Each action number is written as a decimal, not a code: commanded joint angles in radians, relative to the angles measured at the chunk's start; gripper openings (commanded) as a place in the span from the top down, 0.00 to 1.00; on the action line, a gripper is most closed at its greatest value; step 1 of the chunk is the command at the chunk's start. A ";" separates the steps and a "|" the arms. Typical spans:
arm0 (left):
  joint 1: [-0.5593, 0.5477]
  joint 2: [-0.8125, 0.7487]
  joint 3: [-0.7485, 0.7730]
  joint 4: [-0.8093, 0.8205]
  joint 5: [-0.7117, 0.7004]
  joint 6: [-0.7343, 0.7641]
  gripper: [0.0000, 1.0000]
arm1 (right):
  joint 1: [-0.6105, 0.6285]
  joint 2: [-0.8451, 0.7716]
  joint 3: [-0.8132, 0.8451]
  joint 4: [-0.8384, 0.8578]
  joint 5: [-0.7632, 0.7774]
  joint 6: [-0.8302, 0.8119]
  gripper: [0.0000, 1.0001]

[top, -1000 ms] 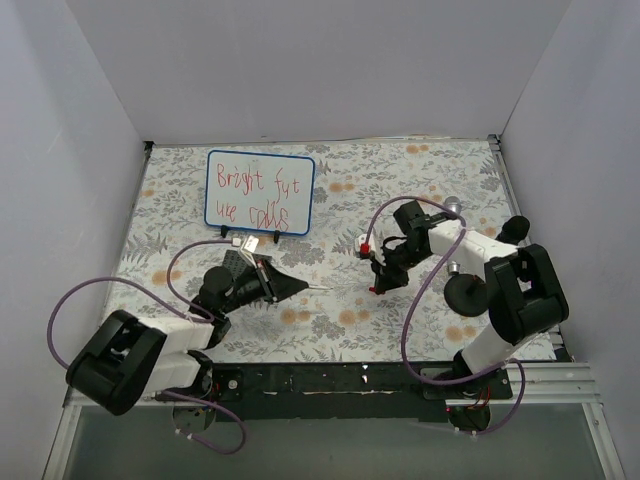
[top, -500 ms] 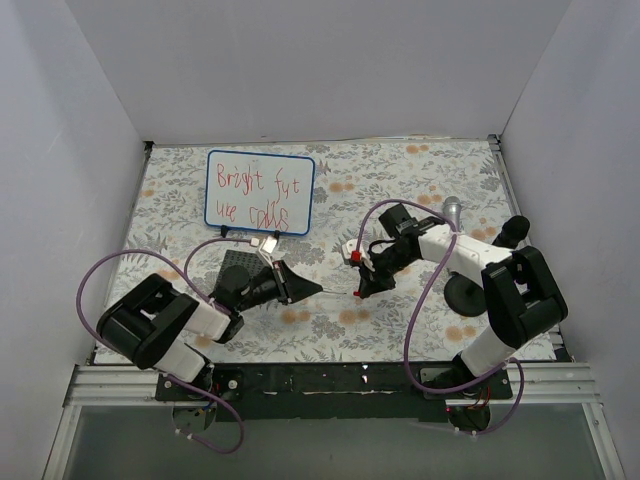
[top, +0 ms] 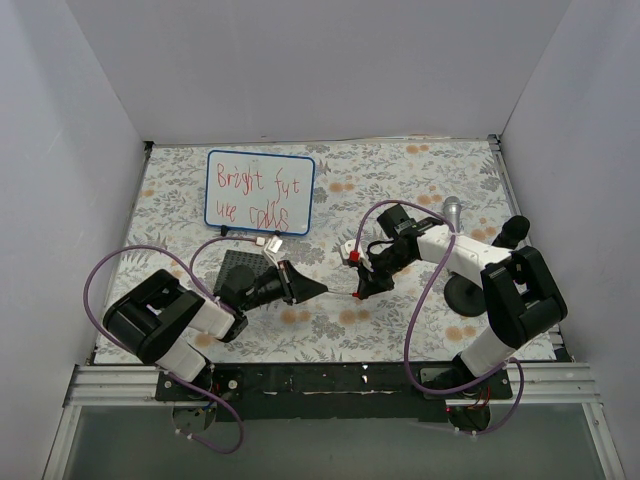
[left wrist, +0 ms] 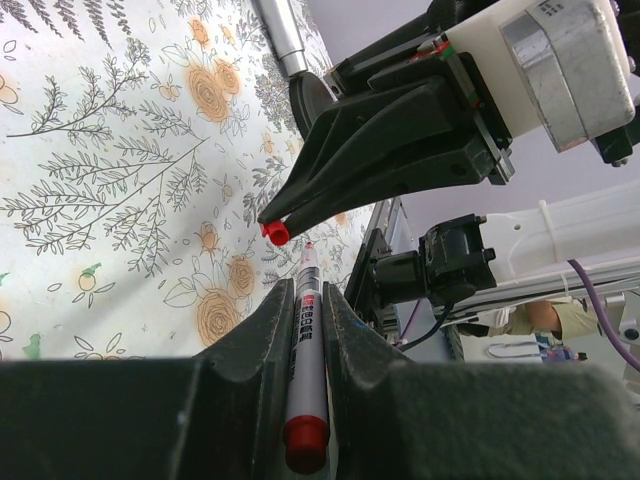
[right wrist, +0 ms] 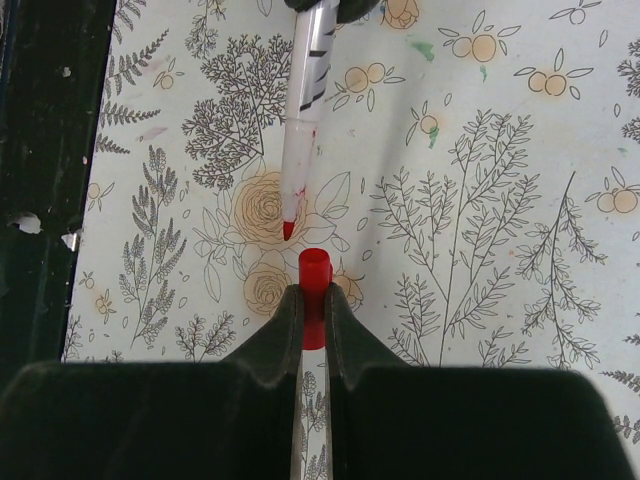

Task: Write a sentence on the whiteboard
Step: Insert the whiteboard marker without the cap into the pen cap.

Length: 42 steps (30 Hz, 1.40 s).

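While pinching a white marker [left wrist: 304, 345] along its barrel, pointed left gripper [left wrist: 307, 288] toward the middle of the top view, just right of a dark studded plate [top: 233, 266]. Squeezed both fingers tight against the barrel, red butt end at the bottom of the left wrist view. Showed the red nib bare, aimed at a small red cap [right wrist: 314, 270] and just short of it, not touching. Gripped that cap in right gripper [right wrist: 313, 295], fingers pressed in on its sides, at lower middle of the right wrist view. Faced nose to nose above the floral tablecloth [top: 420, 170]. Found the whiteboard [top: 260, 160] at upper left of the top view, well apart from both grippers, lower edge near the plate. Read the sentence [top: 257, 196] on it in thin red marker, two lines, first line "Bright fut", second not legible. Noted a black round base [top: 465, 292] at right of the top view, beside the right arm, and a silver cylinder [top: 452, 210] above it.
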 commanded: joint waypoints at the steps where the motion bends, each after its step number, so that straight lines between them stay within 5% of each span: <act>1: -0.009 -0.002 0.028 -0.005 -0.034 0.029 1.00 | 0.007 -0.002 0.016 0.012 -0.037 0.009 0.99; 42: -0.024 0.021 0.074 -0.109 -0.025 0.089 1.00 | 0.010 0.018 0.033 0.015 -0.023 0.029 0.99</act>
